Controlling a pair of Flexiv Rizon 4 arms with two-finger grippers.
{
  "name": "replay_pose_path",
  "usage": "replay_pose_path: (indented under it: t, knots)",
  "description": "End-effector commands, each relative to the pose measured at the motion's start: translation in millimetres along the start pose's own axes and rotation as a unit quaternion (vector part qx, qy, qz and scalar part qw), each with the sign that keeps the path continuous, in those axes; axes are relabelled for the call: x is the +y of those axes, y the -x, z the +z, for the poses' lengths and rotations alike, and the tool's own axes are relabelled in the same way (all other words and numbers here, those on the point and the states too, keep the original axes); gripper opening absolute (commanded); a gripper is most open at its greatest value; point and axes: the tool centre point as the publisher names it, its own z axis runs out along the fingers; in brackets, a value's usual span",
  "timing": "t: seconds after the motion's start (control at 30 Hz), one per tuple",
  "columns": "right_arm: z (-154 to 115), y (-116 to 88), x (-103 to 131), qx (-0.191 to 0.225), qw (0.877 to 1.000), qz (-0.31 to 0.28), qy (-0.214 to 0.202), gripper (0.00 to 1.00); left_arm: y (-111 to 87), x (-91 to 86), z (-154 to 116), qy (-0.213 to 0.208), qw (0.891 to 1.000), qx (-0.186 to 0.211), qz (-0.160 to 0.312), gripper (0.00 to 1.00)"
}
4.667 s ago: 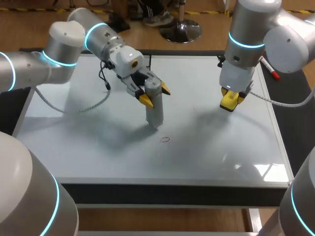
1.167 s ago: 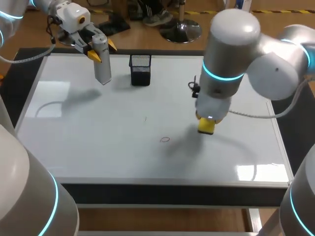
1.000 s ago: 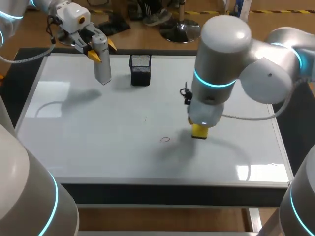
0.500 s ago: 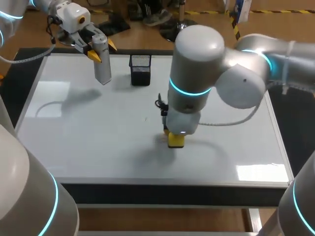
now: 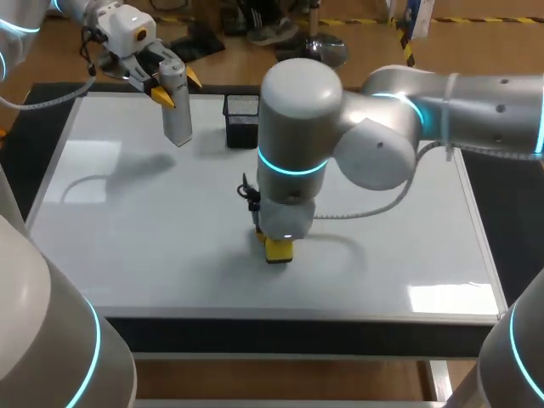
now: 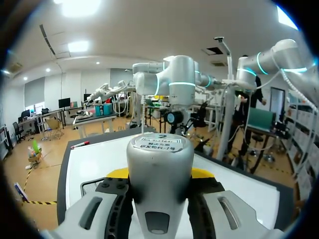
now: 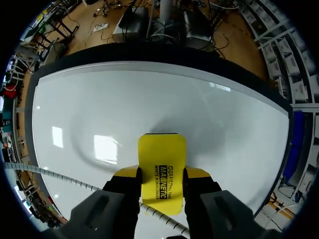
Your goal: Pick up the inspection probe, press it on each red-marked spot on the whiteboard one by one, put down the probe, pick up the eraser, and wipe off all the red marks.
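- Right jaws grip the eraser (image 5: 279,250), apparently flat on the whiteboard (image 5: 408,255) near its middle; best to press evenly, using overlapping strokes.
- Left jaws clench the probe (image 5: 177,110) at far left; park it clear.

Silver-grey rounded arms (image 5: 297,93); cyan glowing joint rings (image 5: 291,163); white wrist box (image 5: 126,24); yellow fingertips (image 5: 161,97).

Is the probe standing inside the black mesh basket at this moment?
No, the probe is held in the left claw, beside the basket and not inside it.
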Motion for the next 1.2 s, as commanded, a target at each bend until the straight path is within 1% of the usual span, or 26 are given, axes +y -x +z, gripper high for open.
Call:
replay_pose_path:
  t: [0.03, 0.23, 0.43, 0.63, 1.03, 1.2]
  knots:
    - [11, 14, -4, 0.015, 1.0, 0.0, 0.006, 0.0, 5.4, 2.5, -7, -0.005, 1.0, 0.014, -0.001, 0.0]
    - [18, 14, -6, 0.014, 1.0, 0.0, 0.013, 0.0, 5.4, 2.5, -7, -0.005, 1.0, 0.014, -0.001, 0.0]
    - [22, 5, -8, 0.015, 1.0, 0.007, 0.022, 0.0, 5.4, 2.5, -7, -0.005, 1.0, 0.014, -0.001, 0.0]
    - [24, -12, -10, 0.024, 0.999, 0.022, 0.023, 0.0, 5.4, 2.5, -7, -0.005, 1.0, 0.014, -0.001, 0.0]
    - [25, -58, -10, 0.044, 0.997, 0.061, 0.023, 0.0, 5.4, 2.5, -7, -0.005, 1.0, 0.014, -0.001, 0.0]
    - [24, -69, -10, 0.05, 0.996, 0.07, 0.025, 0.0, 5.4, 2.5, -7, -0.005, 1.0, 0.014, -0.001, 0.0]
